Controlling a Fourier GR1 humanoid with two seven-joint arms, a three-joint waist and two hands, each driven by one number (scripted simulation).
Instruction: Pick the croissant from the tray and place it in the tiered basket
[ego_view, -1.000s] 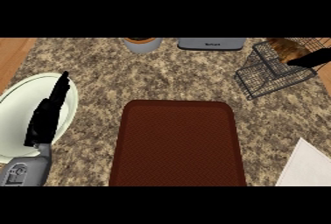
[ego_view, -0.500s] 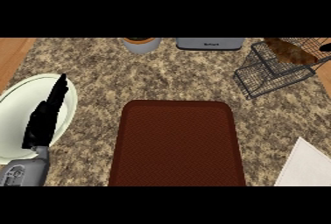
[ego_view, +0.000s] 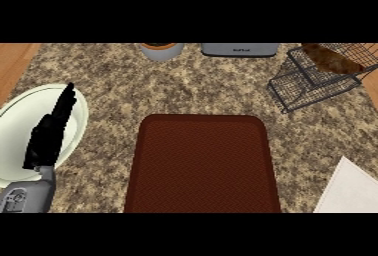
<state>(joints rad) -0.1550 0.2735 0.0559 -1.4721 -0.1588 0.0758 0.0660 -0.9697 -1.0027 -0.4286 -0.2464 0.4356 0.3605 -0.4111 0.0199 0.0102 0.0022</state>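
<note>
Kitchen, speckled granite counter (ego_view: 184, 85), brown tray (ego_view: 203, 165), wire tiered basket (ego_view: 314, 82), grey appliance (ego_view: 240, 49)

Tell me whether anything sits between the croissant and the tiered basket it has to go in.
Nothing visible does. The croissant already lies inside the wire tiered basket at the counter's far right. The tray holds nothing. The left hand rests over the pale plate at the left; the right hand is out of view.

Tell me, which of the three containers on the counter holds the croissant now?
The wire tiered basket at the far right holds the croissant, in its upper tier. The brown tray in the middle and the pale plate at the left hold no food.
</note>
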